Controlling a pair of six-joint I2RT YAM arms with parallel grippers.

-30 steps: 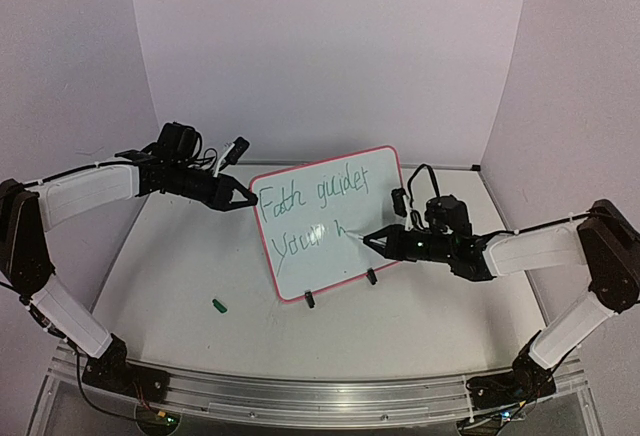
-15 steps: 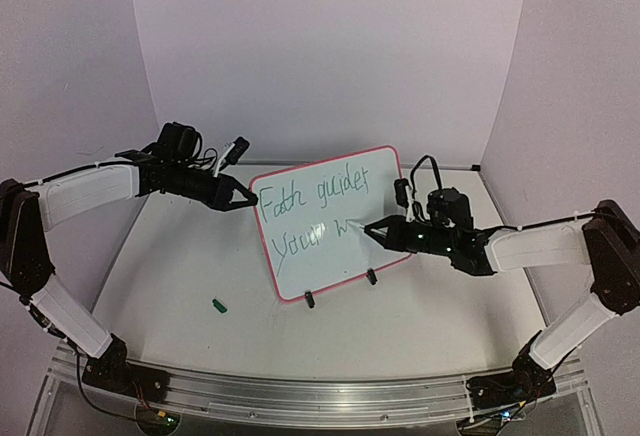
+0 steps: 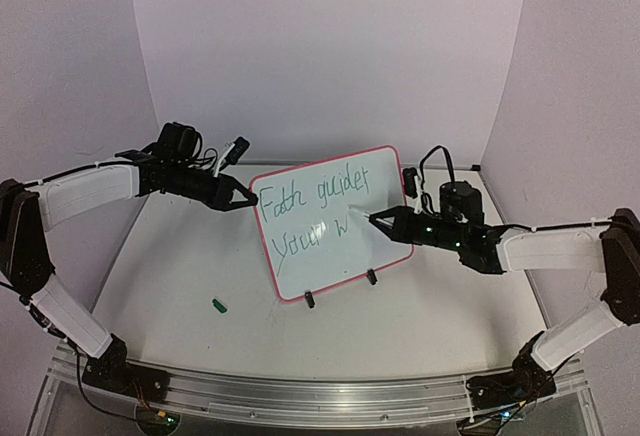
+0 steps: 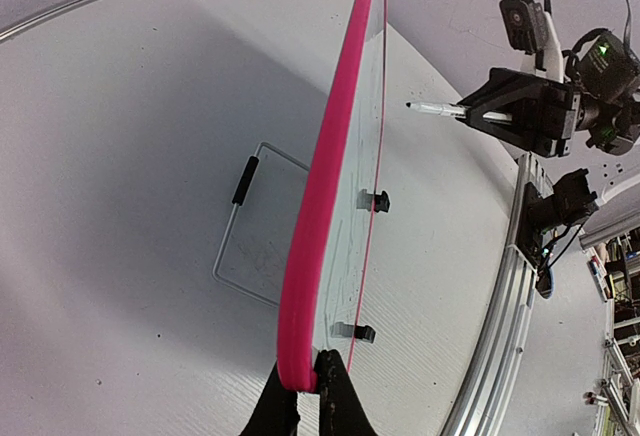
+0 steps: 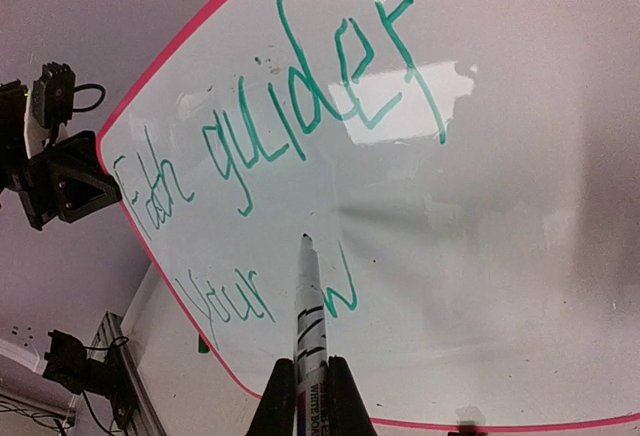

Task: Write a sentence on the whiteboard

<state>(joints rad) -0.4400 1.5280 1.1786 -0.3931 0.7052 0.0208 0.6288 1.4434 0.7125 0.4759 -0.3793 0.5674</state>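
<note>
Green cursive makes up the sentence [image 5: 300,126] so far: a first line that reads roughly "Faith guides", and under it "your" followed by a fresh "w". It sits on the whiteboard [image 3: 340,256], which stands tilted back on its two black clip feet [image 3: 371,277] near the middle of the desk [image 3: 180,286]. A second ago only a first stroke stood after "your". Now the "w" is whole, and the marker [image 5: 305,306] has risen from the lower line to just above and right of that letter. In the left wrist view its tip appears to hang well off the whiteboard's face rather than pressing on it, and the gap is clear. The right end effector [image 3: 395,223], reaching in from the whiteboard's right side, is clamped tight on the marker's barrel with the nib pointing at the writing. At the whiteboard's upper left corner the left end effector [image 4: 310,396] is pinched together on the pink rim and has not moved, steadying the panel against the pen's push. A small green cap [image 3: 217,305] lies on the desk in front of the whiteboard's left edge, well apart from it. Judging by the text, the last word has only begun. The lift looks like a pause between letters, and the nib must come back down just right of the "w" to go on.
</note>
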